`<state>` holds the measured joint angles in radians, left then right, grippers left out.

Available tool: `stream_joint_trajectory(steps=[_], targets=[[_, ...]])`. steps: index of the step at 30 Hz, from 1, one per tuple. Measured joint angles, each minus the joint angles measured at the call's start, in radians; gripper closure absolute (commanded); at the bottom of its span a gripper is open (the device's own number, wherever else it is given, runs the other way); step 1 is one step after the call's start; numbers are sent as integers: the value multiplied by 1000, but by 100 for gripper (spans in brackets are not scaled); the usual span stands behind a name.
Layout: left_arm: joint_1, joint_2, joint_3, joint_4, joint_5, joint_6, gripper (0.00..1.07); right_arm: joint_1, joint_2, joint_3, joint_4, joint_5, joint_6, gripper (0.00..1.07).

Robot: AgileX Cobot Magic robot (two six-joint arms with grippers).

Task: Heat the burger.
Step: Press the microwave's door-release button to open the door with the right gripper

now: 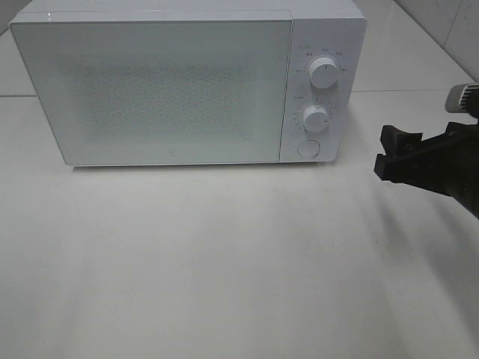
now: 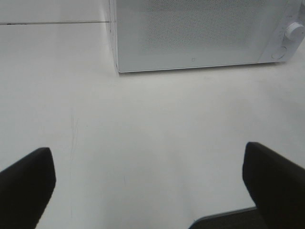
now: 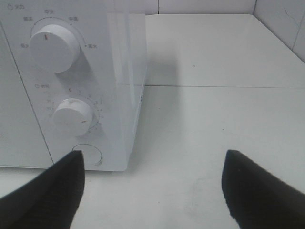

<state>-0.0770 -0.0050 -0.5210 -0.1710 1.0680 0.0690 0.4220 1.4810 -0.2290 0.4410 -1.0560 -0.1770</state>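
The burger is out of view in every frame. A white microwave [image 1: 150, 90] stands at the back of the table with its door shut. My right gripper [image 1: 385, 152] hovers just right of the microwave's control panel, open and empty. In the right wrist view its jaws [image 3: 152, 164] are spread wide, with the round door button [image 3: 88, 153] close to one finger. My left gripper [image 2: 147, 155] is open and empty over bare table, in front of the microwave [image 2: 190, 33]. It does not show in the exterior high view.
The control panel carries an upper knob [image 1: 323, 72], a lower knob [image 1: 315, 118] and a round button [image 1: 307, 147]. White table [image 1: 224, 262] spreads in front of the microwave. A tiled wall [image 1: 449, 22] rises at the back right.
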Motion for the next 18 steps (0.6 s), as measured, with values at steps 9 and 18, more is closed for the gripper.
stream_joint_trajectory(steps=[9,18], targets=[[0,0,0,0,0,0,6,223,122,-15,215,-102,-23,31],[0,0,0,0,0,0,6,323,197,-85,298,-113,-64,31]])
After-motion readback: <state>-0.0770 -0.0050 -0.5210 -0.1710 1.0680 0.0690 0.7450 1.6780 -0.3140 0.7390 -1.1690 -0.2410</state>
